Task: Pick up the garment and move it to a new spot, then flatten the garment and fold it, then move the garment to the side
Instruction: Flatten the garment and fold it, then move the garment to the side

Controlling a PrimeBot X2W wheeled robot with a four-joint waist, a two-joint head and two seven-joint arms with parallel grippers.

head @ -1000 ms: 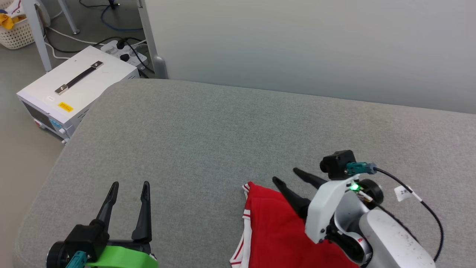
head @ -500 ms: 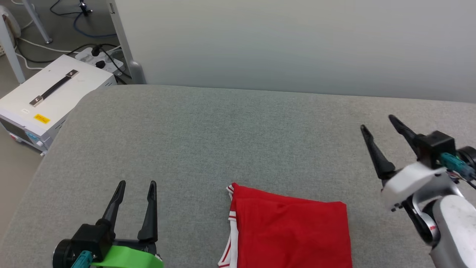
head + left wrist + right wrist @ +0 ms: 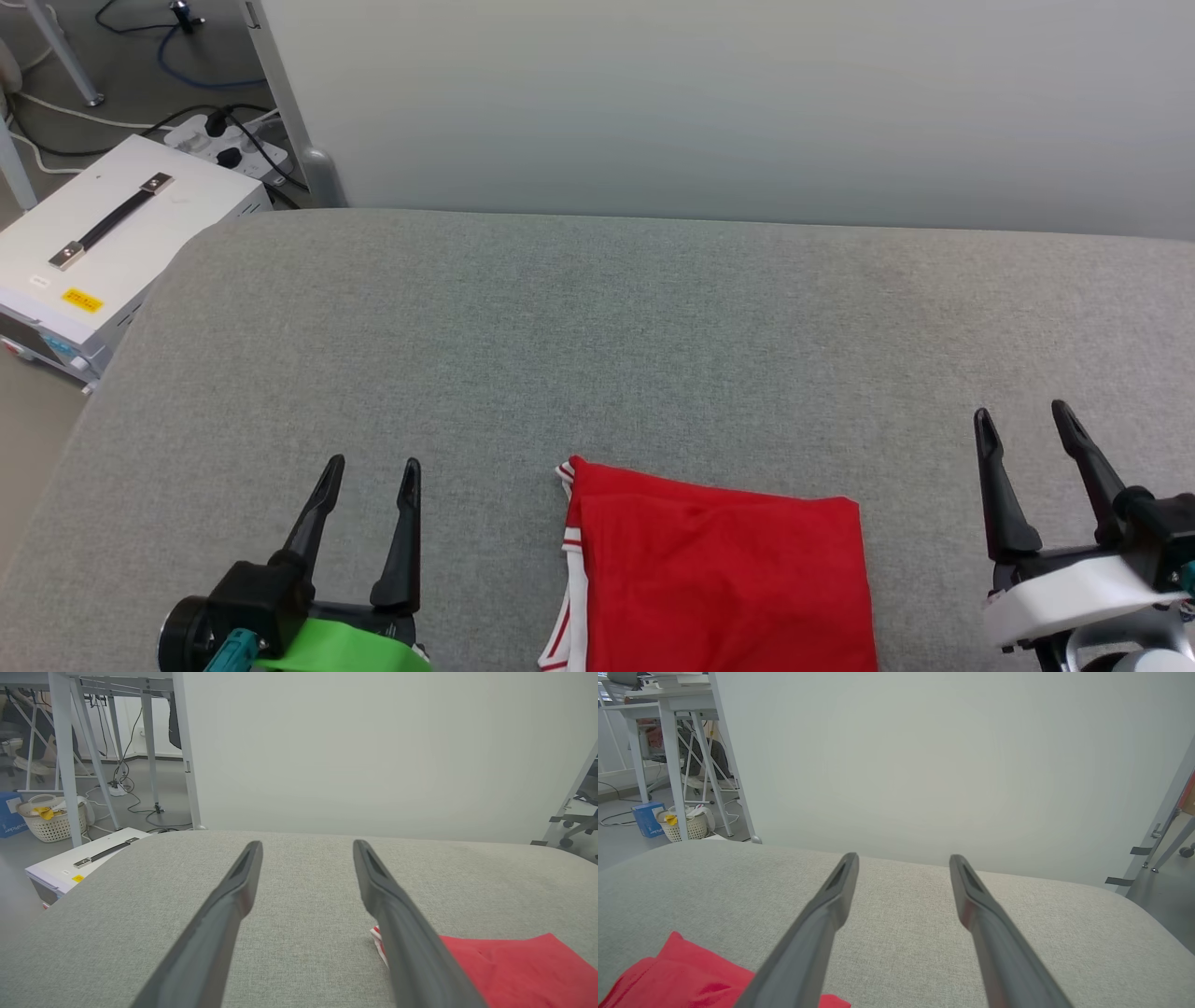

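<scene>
Looking down from the head, we start nearest: the garment [image 3: 719,579] lies at 6 o'clock on the grey pad [image 3: 597,327]. It is folded into a red rectangle with white-striped trim along its 9 o'clock edge, and its near end is cut off by the bottom of the view.

Our left gripper [image 3: 373,461] sits at 7 o'clock, near the trimmed edge but apart from it. Our right gripper [image 3: 1019,411] sits at 4 o'clock, apart from the plain edge. Both point toward 12.

The left fingers [image 3: 224,914] are spread wide with bare pad between them, grasping nothing. In the left wrist view the garment's corner shows at 4 o'clock, past the finger on that side. The right fingers [image 3: 985,933] are spread just as wide and empty, and the right wrist view has the garment at 8 o'clock. No fingertip rests on the pad.

Farther out, the bare pad runs to a pale wall [image 3: 700,93] at 12. At 10 o'clock, off the pad, a white box [image 3: 103,233] with a black handle stands on the floor. A power strip [image 3: 219,149] and cables lie beyond it at 11.
</scene>
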